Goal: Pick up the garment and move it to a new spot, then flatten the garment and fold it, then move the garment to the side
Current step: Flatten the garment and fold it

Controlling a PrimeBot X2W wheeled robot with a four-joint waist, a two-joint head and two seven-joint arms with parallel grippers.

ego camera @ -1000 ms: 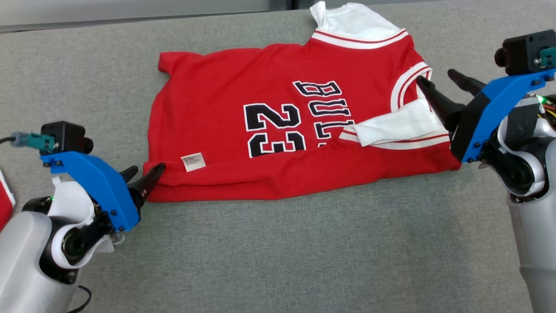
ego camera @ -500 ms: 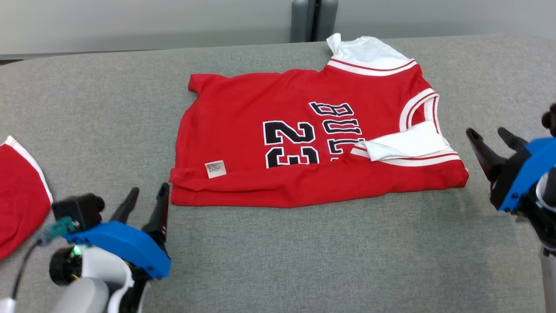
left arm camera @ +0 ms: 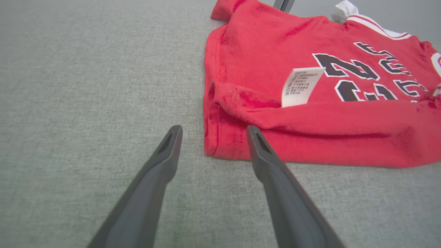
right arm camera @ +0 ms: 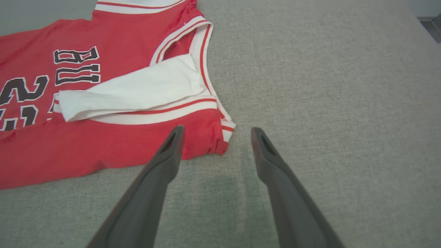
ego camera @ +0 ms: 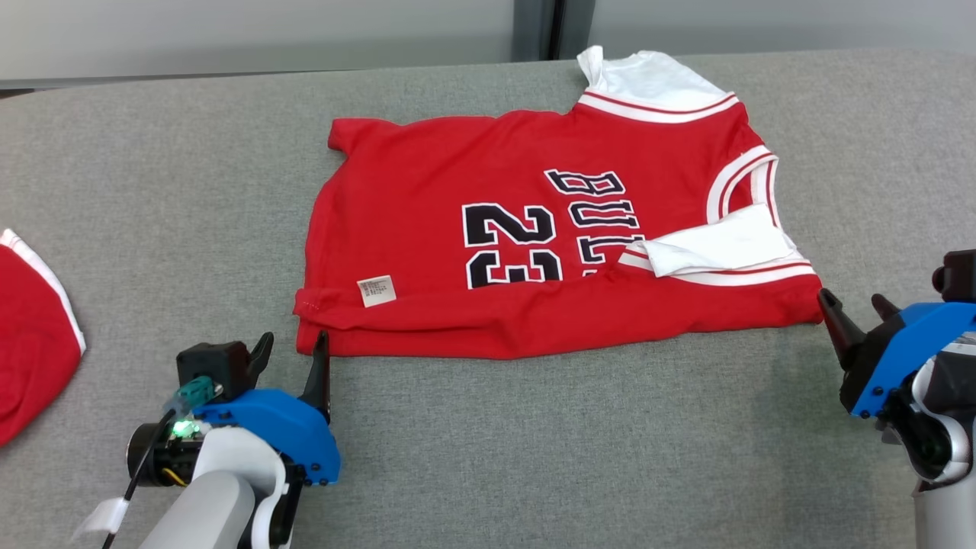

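Note:
The garment [ego camera: 534, 244] is a red jersey with white trim and a black "23", lying folded along its near edge on the grey table [ego camera: 534, 457]. A white label [ego camera: 377, 290] shows near its near left corner. My left gripper [ego camera: 293, 339] stands open just in front of that corner, holding nothing; in the left wrist view the left gripper [left arm camera: 214, 128] points its fingers to either side of the corner of the garment [left arm camera: 262, 69]. My right gripper [ego camera: 850, 299] is open and empty at the near right corner; the right gripper [right arm camera: 217, 128] frames that corner of the garment [right arm camera: 103, 148].
Another red cloth with white trim [ego camera: 30, 366] lies at the table's left edge. A grey wall and a dark post [ego camera: 541, 30] stand behind the table's far edge. Bare grey surface stretches in front of the jersey and to its right.
The camera view has shifted. My left gripper came round from the jersey's left side to in front of its near left corner. My right gripper drew back from the armhole to the near right corner.

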